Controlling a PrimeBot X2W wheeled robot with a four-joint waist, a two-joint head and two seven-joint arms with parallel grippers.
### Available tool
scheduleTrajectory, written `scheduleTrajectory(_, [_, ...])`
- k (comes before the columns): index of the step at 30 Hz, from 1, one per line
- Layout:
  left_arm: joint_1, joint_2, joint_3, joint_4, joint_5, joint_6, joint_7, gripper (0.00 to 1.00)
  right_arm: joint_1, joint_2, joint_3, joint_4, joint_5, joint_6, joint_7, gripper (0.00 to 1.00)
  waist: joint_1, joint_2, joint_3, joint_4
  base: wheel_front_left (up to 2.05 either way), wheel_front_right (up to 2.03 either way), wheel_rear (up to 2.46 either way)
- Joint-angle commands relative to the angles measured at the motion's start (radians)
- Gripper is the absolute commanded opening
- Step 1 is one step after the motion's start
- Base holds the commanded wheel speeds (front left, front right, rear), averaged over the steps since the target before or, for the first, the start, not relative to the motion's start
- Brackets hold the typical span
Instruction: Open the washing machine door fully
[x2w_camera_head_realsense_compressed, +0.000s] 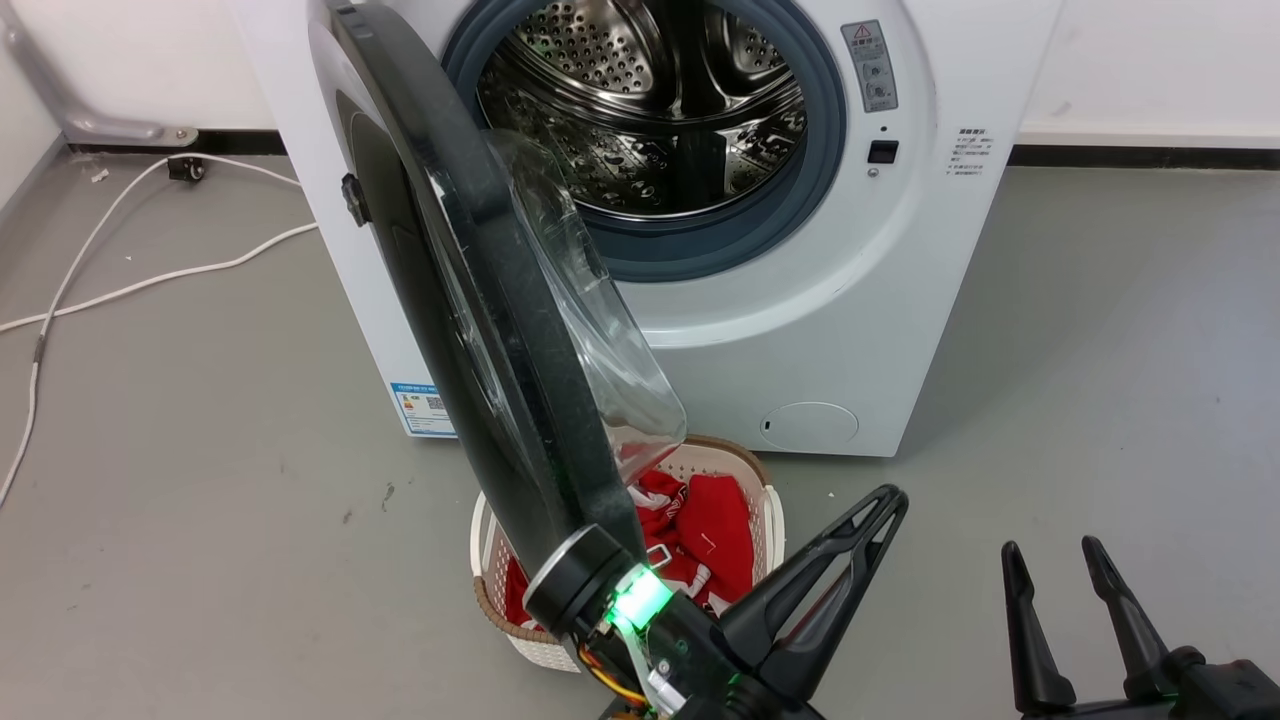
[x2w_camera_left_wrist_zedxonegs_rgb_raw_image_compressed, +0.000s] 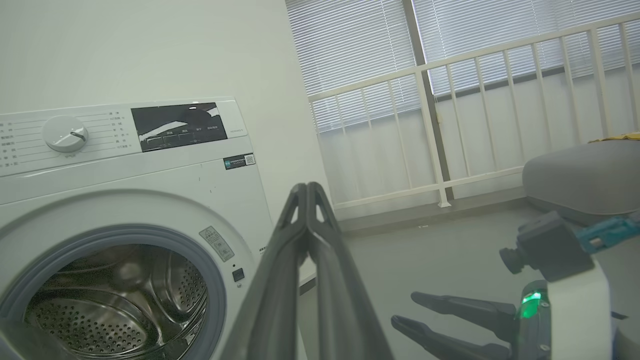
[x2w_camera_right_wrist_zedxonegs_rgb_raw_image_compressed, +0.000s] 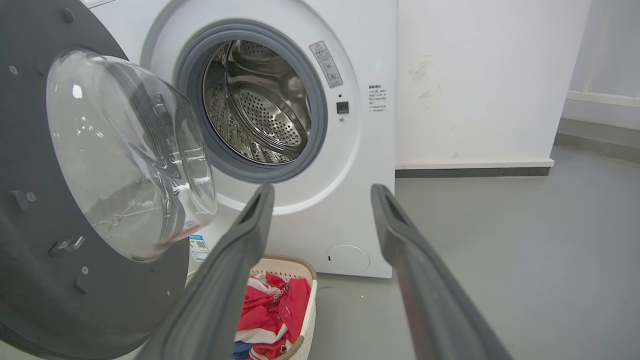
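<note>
Grey floor (x2w_camera_head_realsense_compressed: 150, 450); washing machine door (x2w_camera_head_realsense_compressed: 480, 300) stands swung out from washing machine (x2w_camera_head_realsense_compressed: 850, 300). Left gripper (x2w_camera_head_realsense_compressed: 888, 503) fingers together; right gripper (x2w_camera_head_realsense_compressed: 1050, 555) fingers apart.

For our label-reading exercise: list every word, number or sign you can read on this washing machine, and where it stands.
No text on the washing machine is legible.
Warning sticker: red triangle sign; print too small.
Blue label: blurred.
Control panel lettering: too small.
Dark sticker: unreadable.

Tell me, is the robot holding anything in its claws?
Nothing is held. The left gripper is shut on nothing; the right gripper is open and empty. Neither grips the washing machine door.
</note>
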Motion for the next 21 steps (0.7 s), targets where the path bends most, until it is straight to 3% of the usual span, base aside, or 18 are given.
scheduleTrajectory(1, [0.018, 0.002, -0.008, 0.021, -0.007, 0.005, -0.002, 0.00, -0.019, 0.004, 0.001, 0.002, -0.006, 0.000, -0.002, 1.00, -0.0001, -0.0001, 0.003, 0.003, 0.00, 0.00, 0.00])
scheduleTrajectory(21, [0.076, 0.041, 0.061, 0.230, -0.068, 0.037, -0.002, 0.00, -0.038, 0.004, 0.006, 0.005, -0.015, 0.000, -0.002, 1.00, -0.0001, -0.0001, 0.039, 0.008, 0.00, 0.00, 0.00])
